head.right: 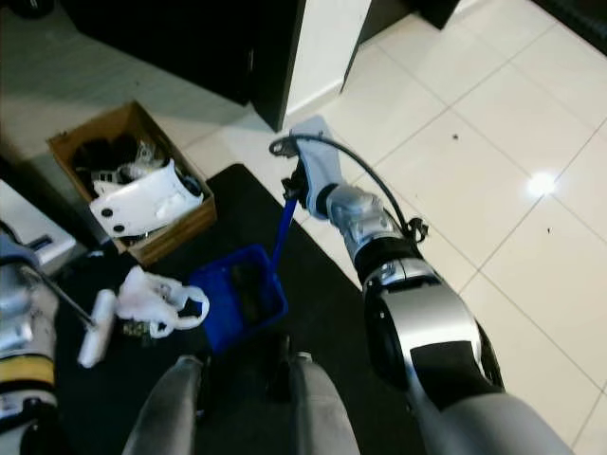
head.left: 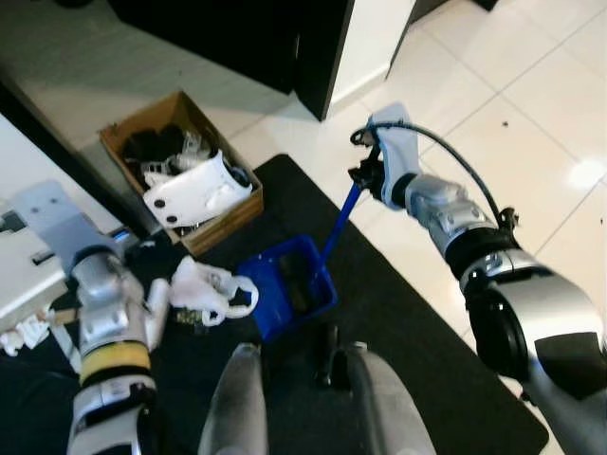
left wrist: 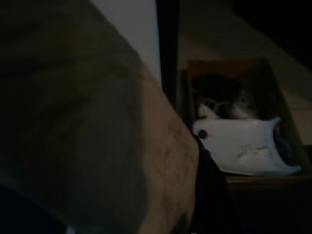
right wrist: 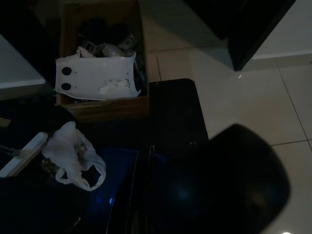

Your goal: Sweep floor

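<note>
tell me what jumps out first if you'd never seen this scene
The blue dustpan sits on the black mat before the robot's feet, its long blue handle rising to the right claw. To its left lies a crumpled white plastic bag. Beyond that, a cardboard box of clutter with a white shell-like part on top stands on the pale floor.

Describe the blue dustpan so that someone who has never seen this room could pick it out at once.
Start at the black mat on the pale tiled floor, just ahead of the robot. The blue dustpan sits on it, between the crumpled white plastic bag and the right gripper, which is at the top of its long blue handle. It is the one bright blue thing there; the cardboard box behind is brown.
</note>
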### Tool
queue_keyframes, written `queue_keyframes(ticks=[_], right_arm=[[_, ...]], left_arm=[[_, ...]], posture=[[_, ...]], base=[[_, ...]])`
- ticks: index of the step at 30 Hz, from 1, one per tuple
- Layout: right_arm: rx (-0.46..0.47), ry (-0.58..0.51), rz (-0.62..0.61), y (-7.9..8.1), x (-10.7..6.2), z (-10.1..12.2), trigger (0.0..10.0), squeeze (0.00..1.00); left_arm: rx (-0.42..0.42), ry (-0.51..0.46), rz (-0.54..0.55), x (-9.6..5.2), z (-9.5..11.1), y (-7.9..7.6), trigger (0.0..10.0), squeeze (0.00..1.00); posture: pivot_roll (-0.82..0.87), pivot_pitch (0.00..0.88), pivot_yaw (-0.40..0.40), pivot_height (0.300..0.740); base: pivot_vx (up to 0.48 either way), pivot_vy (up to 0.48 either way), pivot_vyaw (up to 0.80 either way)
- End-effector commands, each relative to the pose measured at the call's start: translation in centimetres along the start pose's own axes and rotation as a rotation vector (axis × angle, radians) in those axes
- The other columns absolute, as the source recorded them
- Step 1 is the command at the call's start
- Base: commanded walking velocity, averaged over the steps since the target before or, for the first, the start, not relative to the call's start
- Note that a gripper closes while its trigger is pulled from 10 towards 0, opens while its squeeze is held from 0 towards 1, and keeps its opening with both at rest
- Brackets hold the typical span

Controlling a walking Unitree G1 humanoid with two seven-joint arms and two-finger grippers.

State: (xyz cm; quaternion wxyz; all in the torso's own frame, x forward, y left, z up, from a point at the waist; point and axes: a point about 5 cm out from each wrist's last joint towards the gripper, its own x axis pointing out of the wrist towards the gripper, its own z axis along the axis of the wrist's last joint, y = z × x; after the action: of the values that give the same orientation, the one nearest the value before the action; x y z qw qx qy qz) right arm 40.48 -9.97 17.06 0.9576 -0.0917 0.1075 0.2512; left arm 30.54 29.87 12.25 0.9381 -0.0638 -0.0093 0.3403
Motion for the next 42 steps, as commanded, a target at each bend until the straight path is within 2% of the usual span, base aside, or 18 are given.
queue_keyframes(ticks=[1, 6, 8, 9, 12, 14, 15, 17, 19, 20, 21, 25, 29, 31, 34, 37, 40, 42], right_arm=[[0.012, 0.008, -0.058, -0.7, -0.3, -0.8, 10.0, 0.0], [0.082, 0.005, -0.165, -1.6, -0.7, -1.5, 10.0, 0.0], [0.099, 0.0, -0.18, -1.7, -0.7, -1.6, 10.0, 0.0], [0.124, -0.009, -0.193, -1.7, -0.7, -1.6, 10.0, 0.0], [0.127, -0.011, -0.19, -1.5, -0.7, -1.6, 10.0, 0.0], [0.13, -0.011, -0.182, -1.2, -0.5, -1.7, 10.0, 0.0], [0.13, -0.011, -0.182, -1.2, -0.5, -1.7, 10.0, 0.0], [0.132, -0.011, -0.178, -1.0, -0.5, -1.7, 10.0, 0.0], [0.137, -0.014, -0.173, -0.8, -0.4, -1.6, 10.0, 0.0], [0.137, -0.014, -0.173, -0.8, -0.4, -1.6, 10.0, 0.0], [0.138, -0.015, -0.174, -0.8, -0.4, -1.6, 10.0, 0.0], [0.14, -0.015, -0.177, -0.7, -0.4, -1.7, 10.0, 0.0], [0.142, -0.013, -0.178, -0.7, -0.4, -1.8, 10.0, 0.0], [0.149, -0.012, -0.18, -0.7, -0.4, -2.0, 10.0, 0.0], [0.154, -0.01, -0.182, -0.7, -0.4, -2.1, 10.0, 0.0], [0.16, -0.009, -0.182, -0.6, -0.4, -2.2, 10.0, 0.0], [0.17, -0.008, -0.184, -0.6, -0.4, -2.3, 10.0, 0.0], [0.172, -0.009, -0.186, -0.7, -0.5, -2.4, 10.0, 0.0]], left_arm=[[-0.11, 0.124, -0.061, -1.1, -2.7, -1.1, 10.0, 0.0], [-0.193, 0.145, -0.118, -1.7, -2.9, -2.4, 10.0, 0.0], [-0.21, 0.144, -0.125, -1.8, -2.8, -2.8, 10.0, 0.0], [-0.237, 0.137, -0.147, -2.0, -2.5, -3.6, 10.0, 0.0], [-0.244, 0.137, -0.159, -2.2, -2.3, -3.9, 10.0, 0.0], [-0.269, 0.143, -0.214, -2.8, -1.9, -5.5, 10.0, 0.0], [-0.269, 0.143, -0.214, -2.8, -1.9, -5.5, 10.0, 0.0], [-0.279, 0.163, -0.245, -3.3, -1.9, -6.5, 10.0, 0.0], [-0.289, 0.195, -0.312, -4.4, -1.9, -8.6, 10.0, 0.0], [-0.289, 0.195, -0.312, -4.4, -1.9, -8.6, 10.0, 0.0], [-0.3, 0.208, -0.339, -4.9, -1.8, -9.6, 10.0, 0.0], [-0.326, 0.23, -0.387, -6.0, -1.2, -11.9, 10.0, 0.0], [-0.377, 0.252, -0.309, -6.1, -0.5, -12.3, 10.0, 0.0], [-0.438, 0.276, -0.204, -5.8, 0.0, -12.2, 10.0, 0.0], [-0.476, 0.284, -0.164, -5.8, 0.5, -12.3, 10.0, 0.0], [-0.516, 0.303, -0.177, -6.0, 1.1, -13.0, 10.0, 0.0], [-0.573, 0.368, -0.206, -6.7, 1.1, -13.9, 10.0, 0.0], [-0.558, 0.401, -0.244, -7.2, 0.9, -14.4, 10.0, 0.0]], posture=[[0.1, 0.268, -0.114, 0.74], [0.1, 0.276, -0.111, 0.74], [0.1, 0.277, -0.111, 0.74], [0.1, 0.277, -0.111, 0.74], [0.1, 0.28, -0.105, 0.74], [0.1, 0.281, -0.102, 0.74], [0.1, 0.281, -0.102, 0.74], [0.1, 0.28, -0.103, 0.74], [0.1, 0.279, -0.104, 0.74], [0.1, 0.279, -0.104, 0.74], [0.1, 0.281, -0.104, 0.74], [0.1, 0.28, -0.101, 0.74], [0.1, 0.28, -0.097, 0.74], [0.1, 0.28, -0.097, 0.74], [0.1, 0.28, -0.092, 0.74], [0.1, 0.28, -0.092, 0.74], [0.11, 0.28, -0.09, 0.74], [0.11, 0.278, -0.089, 0.74]], base=[[0.0, 0.0, 0.0], [0.0, 0.0, 0.0], [0.0, 0.0, 0.0], [0.0, 0.0, 0.0], [0.0, 0.0, 0.0], [0.0, 0.0, 0.0], [0.0, 0.0, 0.0], [0.0, 0.0, 0.0], [0.0, 0.0, 0.0], [0.0, 0.0, 0.0], [0.0, 0.0, 0.0], [0.0, 0.0, 0.0], [0.0, 0.0, 0.0], [0.0, 0.0, 0.0], [0.0, 0.0, 0.0], [0.0, 0.0, 0.0], [0.0, 0.0, 0.0], [0.0, 0.0, 0.0]])
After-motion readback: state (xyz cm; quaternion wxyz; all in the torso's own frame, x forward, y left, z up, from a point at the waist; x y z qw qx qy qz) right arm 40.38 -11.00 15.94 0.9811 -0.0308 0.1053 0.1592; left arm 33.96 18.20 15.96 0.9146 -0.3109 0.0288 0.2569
